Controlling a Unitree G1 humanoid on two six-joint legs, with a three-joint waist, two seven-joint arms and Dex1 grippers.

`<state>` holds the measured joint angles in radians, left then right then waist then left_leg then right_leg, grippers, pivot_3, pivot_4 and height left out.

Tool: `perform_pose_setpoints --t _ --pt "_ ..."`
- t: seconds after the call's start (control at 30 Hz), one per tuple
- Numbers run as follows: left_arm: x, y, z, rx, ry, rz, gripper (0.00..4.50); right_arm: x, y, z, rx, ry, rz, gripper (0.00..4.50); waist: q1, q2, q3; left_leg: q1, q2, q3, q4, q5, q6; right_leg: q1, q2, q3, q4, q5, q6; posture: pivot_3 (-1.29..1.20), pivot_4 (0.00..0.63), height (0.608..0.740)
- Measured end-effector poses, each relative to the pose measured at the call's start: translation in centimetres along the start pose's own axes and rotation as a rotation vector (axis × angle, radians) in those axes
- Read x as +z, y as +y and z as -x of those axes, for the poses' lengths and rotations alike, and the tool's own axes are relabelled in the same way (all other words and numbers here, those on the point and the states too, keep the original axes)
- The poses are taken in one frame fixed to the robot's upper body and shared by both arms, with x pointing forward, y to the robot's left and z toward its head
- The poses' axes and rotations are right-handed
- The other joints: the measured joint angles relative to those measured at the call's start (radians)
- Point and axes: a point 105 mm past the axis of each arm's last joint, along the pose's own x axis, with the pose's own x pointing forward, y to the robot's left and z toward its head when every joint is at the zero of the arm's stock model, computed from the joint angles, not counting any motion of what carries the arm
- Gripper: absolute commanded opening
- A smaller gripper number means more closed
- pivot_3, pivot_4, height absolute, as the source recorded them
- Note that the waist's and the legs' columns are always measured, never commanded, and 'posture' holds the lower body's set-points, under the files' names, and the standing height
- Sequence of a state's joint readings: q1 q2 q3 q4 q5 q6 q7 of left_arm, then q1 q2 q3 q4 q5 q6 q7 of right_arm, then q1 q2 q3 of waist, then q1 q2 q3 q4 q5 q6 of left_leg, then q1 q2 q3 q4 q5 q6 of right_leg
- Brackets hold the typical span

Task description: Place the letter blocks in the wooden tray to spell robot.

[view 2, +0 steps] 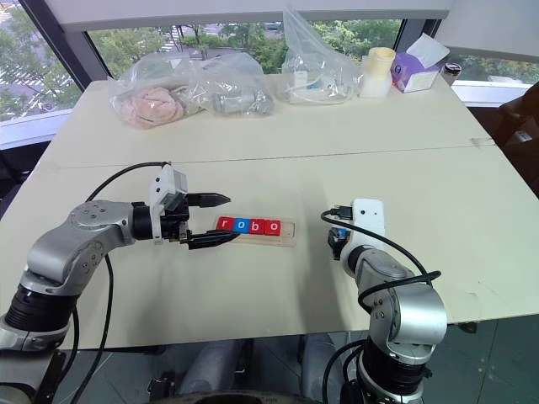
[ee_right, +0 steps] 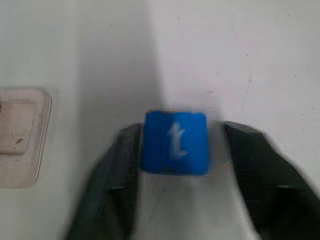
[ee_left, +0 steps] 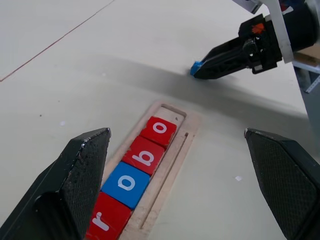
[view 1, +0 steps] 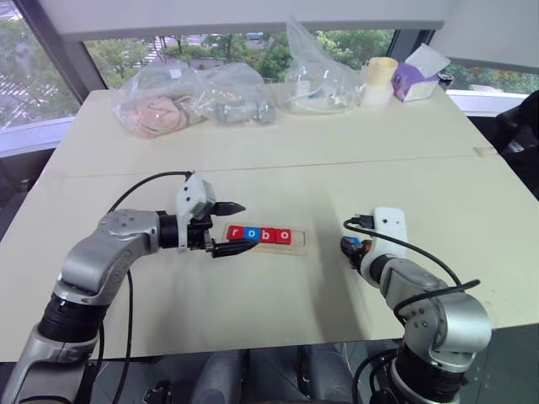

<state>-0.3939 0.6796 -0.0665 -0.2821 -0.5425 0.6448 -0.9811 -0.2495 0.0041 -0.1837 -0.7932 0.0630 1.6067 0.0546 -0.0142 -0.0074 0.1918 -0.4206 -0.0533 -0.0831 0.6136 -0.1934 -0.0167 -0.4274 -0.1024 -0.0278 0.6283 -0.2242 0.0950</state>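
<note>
The wooden tray (view 1: 297, 243) lies mid-table holding four letter blocks in a row: red r (view 1: 235, 233), blue o (view 1: 252, 234), red b (view 1: 268, 235), red o (view 1: 284, 236). Its right end slot (ee_left: 175, 112) is bare. My left gripper (view 1: 247, 226) hovers wide open over the tray's left end, pointing right. To the right of the tray, my right gripper (view 1: 352, 248) points down at the table. The blue t block (ee_right: 175, 142) sits between its fingers: one finger is against it, the other stands apart. Whether the block rests on the table is unclear.
Several clear plastic bags (view 1: 189, 101) of items line the table's far edge, with a pale cup (view 1: 378, 80) and a purple tissue box (view 1: 417, 80) at the back right. A seam (view 1: 253, 168) crosses the tabletop. Windows lie behind the table.
</note>
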Motion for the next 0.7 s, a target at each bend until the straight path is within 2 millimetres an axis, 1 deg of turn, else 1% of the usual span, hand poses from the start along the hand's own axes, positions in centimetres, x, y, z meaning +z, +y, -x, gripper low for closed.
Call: perform_pose_setpoints --t 0.03,0.1,0.17,0.23,0.3,0.37,0.4,0.47,0.53,0.6,0.63,0.7 --pt "0.0 0.0 -0.1 0.000 -0.003 0.001 4.50 0.1 0.0 0.0 0.006 -0.003 0.010 4.42 0.000 0.000 0.000 0.000 0.000 0.000 0.000 0.000 0.000 0.000 0.000 0.000 0.000 0.000 0.000 0.00 0.150 0.740" --pt "0.0 0.0 -0.1 0.001 -0.003 0.000 4.50 0.8 0.0 0.1 0.044 -0.028 0.073 4.42 0.000 0.000 0.000 -0.001 0.000 0.000 0.000 0.000 0.000 0.000 0.000 0.000 -0.001 0.000 0.001 0.00 0.150 0.740" --pt "-0.1 0.0 0.0 0.002 0.006 -0.005 4.50 2.9 0.0 0.5 0.116 -0.117 0.152 4.42 0.000 0.000 0.000 -0.001 0.000 0.000 0.001 0.000 0.000 0.000 0.000 0.000 -0.002 -0.002 0.003 0.00 0.150 0.740" --pt "-0.4 -0.1 0.3 -0.008 0.033 -0.016 4.50 5.3 0.5 1.0 0.246 -0.221 0.250 4.42 0.000 0.000 0.000 -0.001 0.000 0.001 0.000 0.000 0.000 0.001 0.000 -0.001 -0.003 -0.002 0.004 0.00 0.150 0.740" --pt "-0.9 -0.4 0.3 -0.032 0.061 -0.026 4.50 6.3 0.7 1.6 0.401 -0.273 0.377 4.42 0.001 0.000 0.000 -0.002 0.000 0.001 0.000 0.000 0.000 0.002 0.000 -0.002 -0.006 -0.002 0.004 0.00 0.150 0.740" --pt "-1.3 -0.9 0.4 -0.057 0.077 -0.019 4.50 5.8 0.6 2.5 0.569 -0.274 0.512 4.42 0.003 -0.001 0.000 -0.002 0.000 0.001 -0.001 -0.001 0.001 0.004 0.000 -0.004 -0.010 -0.002 0.004 0.00 0.150 0.740" --pt "-1.4 -1.1 0.5 -0.069 0.084 -0.019 4.50 4.9 0.2 2.6 0.661 -0.252 0.584 4.42 0.003 -0.001 0.001 -0.003 0.000 0.002 0.000 -0.001 0.002 0.004 0.000 -0.004 -0.012 -0.002 0.004 0.00 0.150 0.740" --pt "-1.4 -1.2 0.7 -0.083 0.096 -0.029 4.50 3.6 -0.5 2.1 0.745 -0.206 0.632 4.42 0.002 -0.001 0.001 -0.004 0.000 0.002 0.000 -0.001 0.002 0.004 -0.001 -0.004 -0.012 -0.001 0.003 0.00 0.150 0.740" --pt "-1.2 -1.5 0.9 -0.099 0.107 -0.047 4.50 2.8 -1.4 1.5 0.785 -0.173 0.660 4.42 -0.001 -0.001 0.001 -0.004 0.000 0.002 0.001 -0.001 0.002 0.004 -0.001 -0.002 -0.012 0.000 0.004 0.00 0.150 0.740" --pt "-1.1 -1.9 1.2 -0.118 0.129 -0.071 4.50 2.7 -2.1 0.9 0.805 -0.170 0.703 4.42 -0.001 -0.002 0.001 -0.003 0.001 0.002 0.001 -0.001 0.002 0.004 -0.001 -0.002 -0.012 0.000 0.004 0.00 0.150 0.740" --pt "-1.1 -2.3 1.5 -0.136 0.174 -0.105 4.50 2.6 -2.7 0.3 0.808 -0.163 0.741 4.42 -0.001 -0.003 0.002 -0.003 0.001 0.002 0.001 -0.001 0.002 0.004 0.000 -0.002 -0.012 0.000 0.004 0.00 0.150 0.740" --pt "-0.8 -2.8 1.7 -0.150 0.199 -0.147 4.50 2.3 -3.7 -0.5 0.794 -0.150 0.753 4.42 0.002 -0.002 0.002 -0.003 0.001 0.002 0.001 -0.001 0.002 0.004 -0.001 -0.002 -0.012 0.000 0.003 0.00 0.150 0.740"
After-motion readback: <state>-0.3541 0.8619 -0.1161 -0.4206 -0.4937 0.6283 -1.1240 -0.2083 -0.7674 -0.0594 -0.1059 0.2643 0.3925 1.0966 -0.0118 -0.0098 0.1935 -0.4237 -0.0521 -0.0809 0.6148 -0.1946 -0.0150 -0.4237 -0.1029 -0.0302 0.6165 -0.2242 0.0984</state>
